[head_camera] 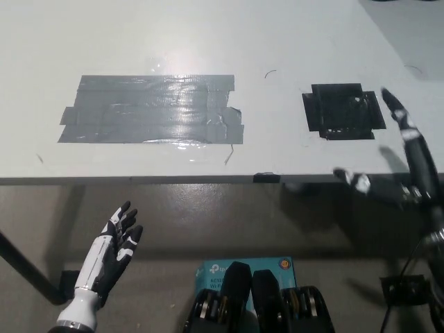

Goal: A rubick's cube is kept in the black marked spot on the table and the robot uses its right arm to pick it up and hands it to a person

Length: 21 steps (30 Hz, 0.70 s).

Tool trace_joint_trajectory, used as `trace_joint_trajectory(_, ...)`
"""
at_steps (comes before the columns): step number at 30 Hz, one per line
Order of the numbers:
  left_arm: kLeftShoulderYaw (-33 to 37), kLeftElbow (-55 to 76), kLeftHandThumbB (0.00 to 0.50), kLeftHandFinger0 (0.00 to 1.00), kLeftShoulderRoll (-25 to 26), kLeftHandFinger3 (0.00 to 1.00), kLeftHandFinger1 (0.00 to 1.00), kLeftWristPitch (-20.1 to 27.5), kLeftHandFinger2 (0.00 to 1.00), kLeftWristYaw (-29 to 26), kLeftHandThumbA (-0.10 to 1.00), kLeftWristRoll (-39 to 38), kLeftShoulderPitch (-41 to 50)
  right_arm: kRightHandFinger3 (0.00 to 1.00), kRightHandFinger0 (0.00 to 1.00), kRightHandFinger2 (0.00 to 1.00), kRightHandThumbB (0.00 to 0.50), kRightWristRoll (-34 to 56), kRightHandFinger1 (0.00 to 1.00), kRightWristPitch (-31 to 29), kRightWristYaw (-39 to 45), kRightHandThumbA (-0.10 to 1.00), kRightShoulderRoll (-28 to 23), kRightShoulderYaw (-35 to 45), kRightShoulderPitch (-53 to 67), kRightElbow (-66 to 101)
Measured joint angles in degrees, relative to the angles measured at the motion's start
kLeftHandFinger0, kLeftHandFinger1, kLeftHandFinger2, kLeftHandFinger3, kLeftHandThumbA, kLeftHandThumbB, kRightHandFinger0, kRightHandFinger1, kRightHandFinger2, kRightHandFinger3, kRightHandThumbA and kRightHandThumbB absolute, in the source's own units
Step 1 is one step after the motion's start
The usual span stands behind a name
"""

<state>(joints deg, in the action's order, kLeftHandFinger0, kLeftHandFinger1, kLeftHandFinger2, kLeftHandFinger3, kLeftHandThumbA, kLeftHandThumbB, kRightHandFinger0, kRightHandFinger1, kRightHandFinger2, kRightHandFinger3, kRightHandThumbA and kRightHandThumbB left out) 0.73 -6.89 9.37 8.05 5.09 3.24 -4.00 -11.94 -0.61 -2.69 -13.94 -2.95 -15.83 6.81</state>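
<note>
While black right hand [406, 166] hangs at table's [291, 35] front-right edge, fingers [397, 111] spread apart, grasping nothing; one fingertip lies just right of black marked spot [343, 111], another pokes left below table edge. Rubik's cube not in view; marked spot bare. White left hand [111, 250] rests below table front, fingers released, pointing up toward grey tape patch [152, 109].

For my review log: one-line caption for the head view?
Black marked spot bare; open right hand at table edge; left hand open below.
</note>
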Motion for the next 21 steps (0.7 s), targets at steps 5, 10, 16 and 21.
trace_joint_trajectory(5,-0.20,0.34,0.111,1.00,-0.03,1.00,1.00,0.04,1.00,0.00,0.84,-0.05,-0.79,1.00,1.00,1.00,0.211,5.59,1.00,-2.87,1.03,1.00,-0.05,3.34,6.39,5.46)
trace_joint_trajectory(10,-0.26,0.71,0.114,1.00,-0.11,1.00,1.00,0.20,1.00,0.00,0.84,-0.07,-1.42,1.00,1.00,1.00,0.206,8.85,1.00,-7.49,1.97,1.00,0.31,4.17,6.54,-1.96)
trace_joint_trajectory(16,-0.31,0.70,0.119,1.00,-0.13,1.00,1.00,0.39,1.00,0.01,0.85,-0.15,-1.31,1.00,1.00,1.00,0.228,10.81,1.00,-10.30,3.30,0.97,0.98,4.10,6.03,-11.40)
trace_joint_trajectory(21,-0.35,0.71,0.109,1.00,-0.13,1.00,1.00,0.39,1.00,0.01,0.84,-0.17,-1.31,1.00,1.00,1.00,0.227,11.72,1.00,-11.12,4.31,0.96,1.48,4.00,5.96,-13.15)
